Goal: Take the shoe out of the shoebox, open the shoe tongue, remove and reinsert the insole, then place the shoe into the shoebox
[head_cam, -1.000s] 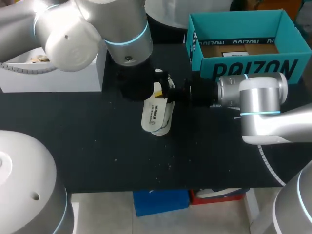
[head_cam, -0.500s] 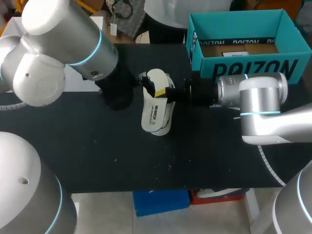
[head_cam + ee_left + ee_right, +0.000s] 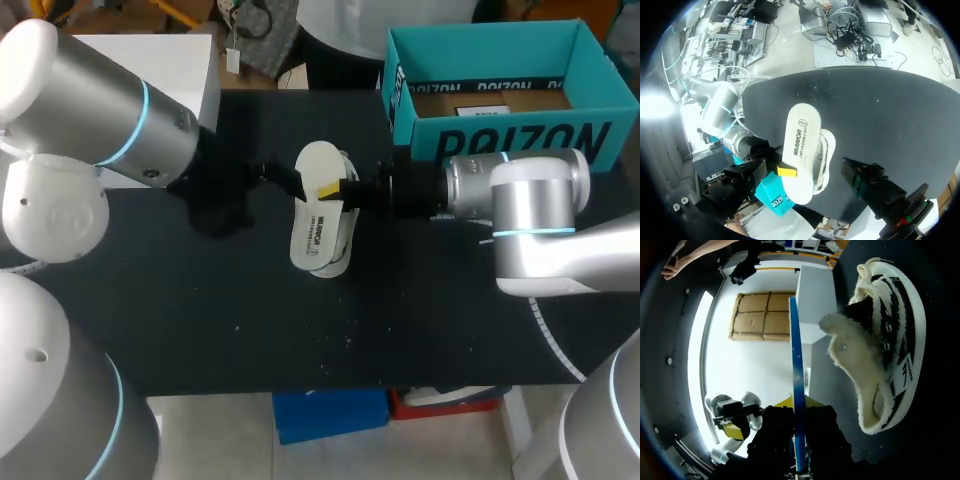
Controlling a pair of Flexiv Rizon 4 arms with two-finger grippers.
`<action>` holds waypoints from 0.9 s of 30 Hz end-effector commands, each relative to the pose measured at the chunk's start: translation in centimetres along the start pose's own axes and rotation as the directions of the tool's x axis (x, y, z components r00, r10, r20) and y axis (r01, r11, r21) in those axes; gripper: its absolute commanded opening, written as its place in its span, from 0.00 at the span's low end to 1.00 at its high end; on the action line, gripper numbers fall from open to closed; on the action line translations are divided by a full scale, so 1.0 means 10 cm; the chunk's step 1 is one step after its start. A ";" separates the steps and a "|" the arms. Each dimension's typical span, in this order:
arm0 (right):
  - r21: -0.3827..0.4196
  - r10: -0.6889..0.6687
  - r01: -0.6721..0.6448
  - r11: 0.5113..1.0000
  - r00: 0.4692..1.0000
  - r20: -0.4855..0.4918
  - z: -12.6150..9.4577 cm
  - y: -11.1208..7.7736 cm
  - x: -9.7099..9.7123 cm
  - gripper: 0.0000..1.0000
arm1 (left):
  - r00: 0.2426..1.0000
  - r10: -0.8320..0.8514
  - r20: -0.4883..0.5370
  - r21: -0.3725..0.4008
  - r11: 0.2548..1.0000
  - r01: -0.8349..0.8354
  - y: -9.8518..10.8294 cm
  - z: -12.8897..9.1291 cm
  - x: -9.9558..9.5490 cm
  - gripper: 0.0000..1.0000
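A white insole (image 3: 317, 205) is held face-up over the white shoe (image 3: 336, 256), which lies on its side on the black table. My right gripper (image 3: 333, 190) is shut on the insole's edge nearer its toe end. In the right wrist view the insole (image 3: 797, 375) shows as a thin blue-edged strip between the fingers, and the fleece-lined shoe (image 3: 885, 340) lies beside it. My left gripper (image 3: 283, 179) stands open just left of the insole, holding nothing. In the left wrist view the insole (image 3: 800, 145) and shoe (image 3: 825, 155) lie ahead of that open gripper (image 3: 807, 176).
The teal shoebox (image 3: 500, 140) stands open at the back right, close behind my right arm. A white box (image 3: 180, 60) sits at the back left. Bare black tabletop (image 3: 300, 330) stretches in front of the shoe.
My left arm has swung back to the left, away from over the shoe, uncovering the insole's top end. The right gripper, insole and shoe have stayed put.
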State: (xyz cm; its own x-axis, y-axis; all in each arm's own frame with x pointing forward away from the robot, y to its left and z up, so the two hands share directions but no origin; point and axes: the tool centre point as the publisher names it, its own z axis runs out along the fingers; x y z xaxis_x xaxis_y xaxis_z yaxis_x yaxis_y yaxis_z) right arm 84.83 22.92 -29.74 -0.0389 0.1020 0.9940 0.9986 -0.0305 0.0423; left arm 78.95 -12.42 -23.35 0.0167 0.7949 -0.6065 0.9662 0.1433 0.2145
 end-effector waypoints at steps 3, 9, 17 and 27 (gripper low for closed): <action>-0.002 0.000 0.000 1.000 1.000 0.001 0.01 0.00 0.00 0.00 | 0.967 -0.086 0.241 0.118 0.991 0.058 -0.03 0.03 0.04 1.00; -0.002 0.000 0.000 1.000 1.000 0.001 0.01 0.00 0.00 0.00 | 0.935 -0.062 0.350 0.112 0.993 0.024 0.01 0.05 0.12 1.00; -0.002 0.000 0.000 1.000 1.000 0.001 0.01 0.00 0.00 0.00 | 0.920 0.027 0.390 0.002 1.000 -0.030 -0.06 0.06 0.14 1.00; -0.002 0.000 0.000 1.000 1.000 0.001 0.01 0.00 0.00 0.00 | 0.920 0.027 0.390 0.002 1.000 -0.030 -0.06 0.06 0.14 1.00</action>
State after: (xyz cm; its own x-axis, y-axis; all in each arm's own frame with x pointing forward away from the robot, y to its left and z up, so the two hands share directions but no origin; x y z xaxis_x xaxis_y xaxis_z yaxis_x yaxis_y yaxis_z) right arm 84.83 22.93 -29.74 -0.0390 0.1020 0.9940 0.9986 -0.0306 0.0423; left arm 78.83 -11.87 -24.63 0.1350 0.5158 -0.8460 0.9681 0.1132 0.2235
